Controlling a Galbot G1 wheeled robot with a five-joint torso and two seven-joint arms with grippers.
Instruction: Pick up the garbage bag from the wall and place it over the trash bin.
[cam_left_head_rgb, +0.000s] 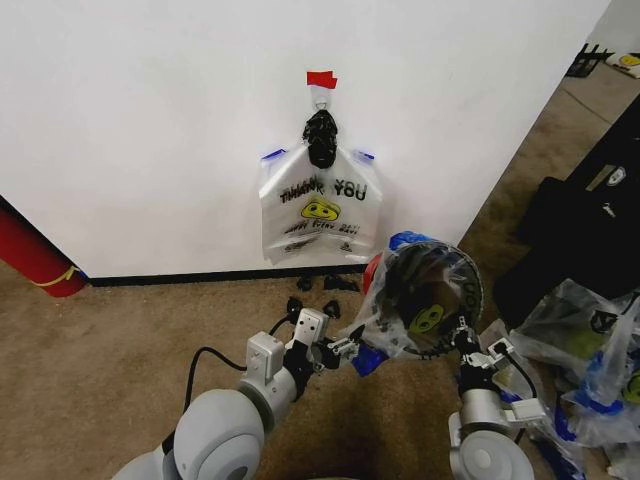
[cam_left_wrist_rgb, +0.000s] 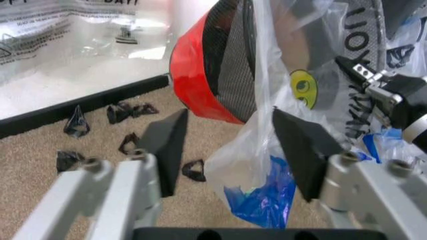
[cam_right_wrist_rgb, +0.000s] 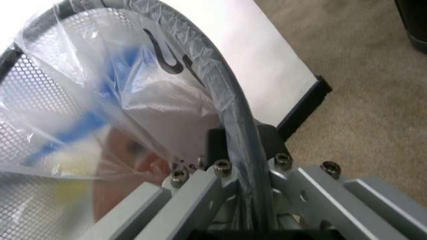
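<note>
Grippers, two. Left gripper (cam_left_wrist_rgb: 230, 150): jaws spread wide, black pads either side of a hanging fold of bag plastic, not pressed onto it; the bin's red base sits just beyond its fingertips. Right gripper (cam_right_wrist_rgb: 235, 145): jaws clamped tight on the bin's metal rim with bag film caught under them.

Wall (cam_left_head_rgb: 150, 120), one: plain white, black baseboard, ahead of both grippers.

Garbage bags with smiley print, several. One garbage bag (cam_left_head_rgb: 425, 290) draped over the bin between the grippers: thin see-through white film, blue handle trailing below the left gripper, yellow smiley and black lettering showing. A second bag (cam_left_head_rgb: 320, 205) hangs flat on the wall beyond the grippers, under a black hook, with a red tape strip (cam_left_head_rgb: 321, 79) above.

Trash bin (cam_left_wrist_rgb: 223, 65), one: round black wire mesh, red base, tilted on its side with its mouth toward the right gripper.

Black scraps (cam_left_wrist_rgb: 127, 112), several, on the carpet by the baseboard, past the left gripper.
</note>
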